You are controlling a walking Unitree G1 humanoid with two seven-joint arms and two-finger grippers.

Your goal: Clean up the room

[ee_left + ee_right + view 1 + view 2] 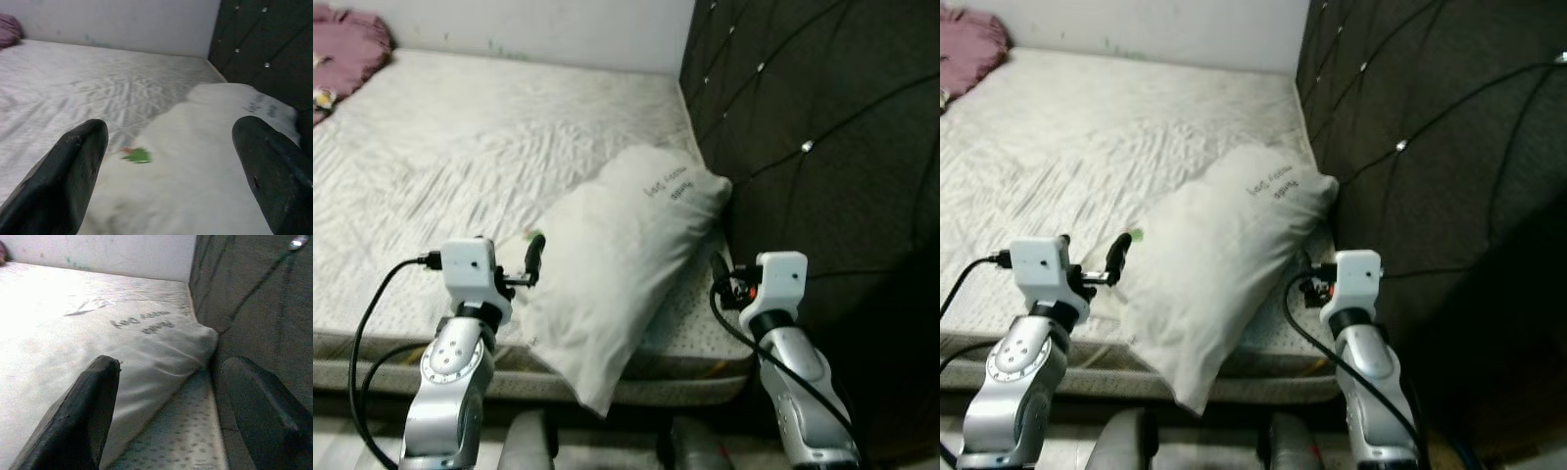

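Two risks stand out: the bed [489, 127] is large, and the pillow [617, 255] overhangs its near edge beside the headboard [822, 147], so a one-sided pull could drop it. Left end effector [171, 171] and right end effector [166, 406] both gape open, empty, flanking it.

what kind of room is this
Most likely a bedroom. A bare mattress fills the view, with a white pillow lying at its near corner against a dark tufted headboard. A pink blanket is bunched at the far corner.
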